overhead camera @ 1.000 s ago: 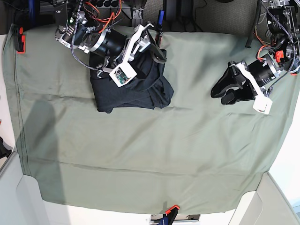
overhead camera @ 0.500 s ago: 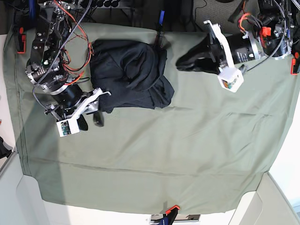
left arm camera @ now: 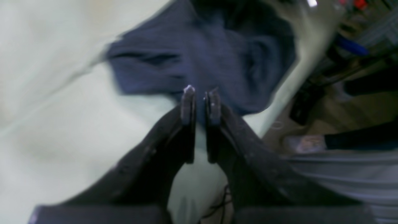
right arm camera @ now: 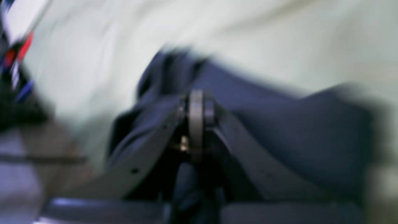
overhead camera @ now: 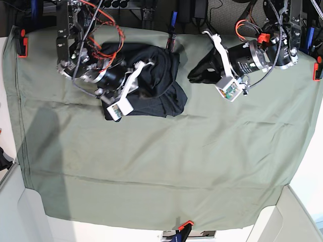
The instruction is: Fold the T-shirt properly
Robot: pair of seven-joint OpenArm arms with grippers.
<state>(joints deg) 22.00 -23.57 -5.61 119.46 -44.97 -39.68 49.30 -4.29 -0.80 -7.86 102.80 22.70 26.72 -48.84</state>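
Dark charcoal fabric, the T-shirt (overhead camera: 151, 83), lies bunched in a rumpled heap near the far edge of the table, toward its far-left corner as the base view shows it. Under it spreads a pale green cloth (overhead camera: 166, 161) covering the whole tabletop.

The right gripper (overhead camera: 145, 70) sits over the heap's middle, its arm reaching in from the far-left corner. Its wrist view is badly blurred (only dark folds around the fingers come through), so I cannot tell whether its shut jaws are holding fabric.

The left gripper (overhead camera: 198, 73) hangs just beside the shirt's right edge, apart from it. Its fingers (left arm camera: 188, 102) stand nearly together with a thin slit between them, pinching nothing, the shirt (left arm camera: 211, 53) beyond their tips.
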